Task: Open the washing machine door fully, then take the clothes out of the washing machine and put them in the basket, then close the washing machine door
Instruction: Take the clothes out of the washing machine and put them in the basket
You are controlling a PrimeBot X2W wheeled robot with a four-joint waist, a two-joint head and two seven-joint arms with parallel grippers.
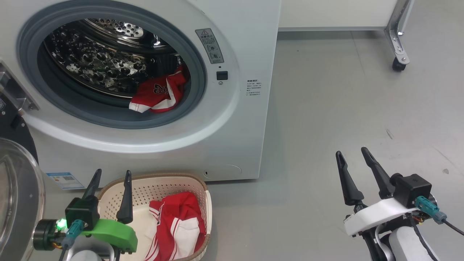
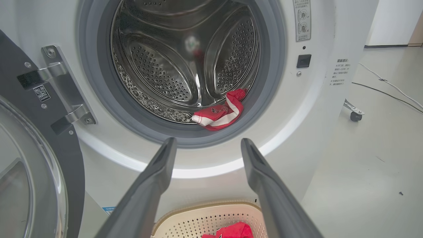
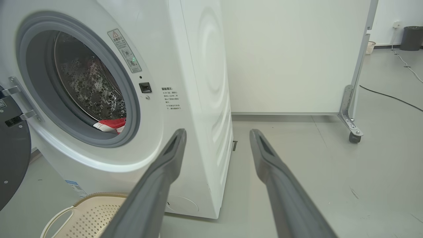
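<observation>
Red jersey (image 1: 159, 95), white-trimmed and crumpled, lies low right in the washing machine (image 1: 232, 137) drum, well beyond the left gripper (image 1: 113, 171), with a second red-and-white piece (image 1: 177, 224) in the basket (image 1: 159, 177) beside it; left gripper and right gripper (image 1: 351, 150) both gape wide, empty; door (image 1: 18, 188) open, cut off at left.

Here's the left gripper (image 1: 112, 173): two long black tapering fingers (image 1: 126, 199) on a bright green bracket (image 1: 108, 233), a black camera cube (image 1: 82, 212) beside them, a small green light (image 1: 61, 223) glowing and a teal plug (image 1: 72, 229) just below. Over to the right gripper (image 1: 351, 151): same dark fingers, but a white bracket (image 1: 377, 214), its own black cube (image 1: 412, 188), and a teal connector (image 1: 429, 209) trailing a black cable (image 1: 453, 226) beside a pale forearm (image 1: 406, 246).
</observation>
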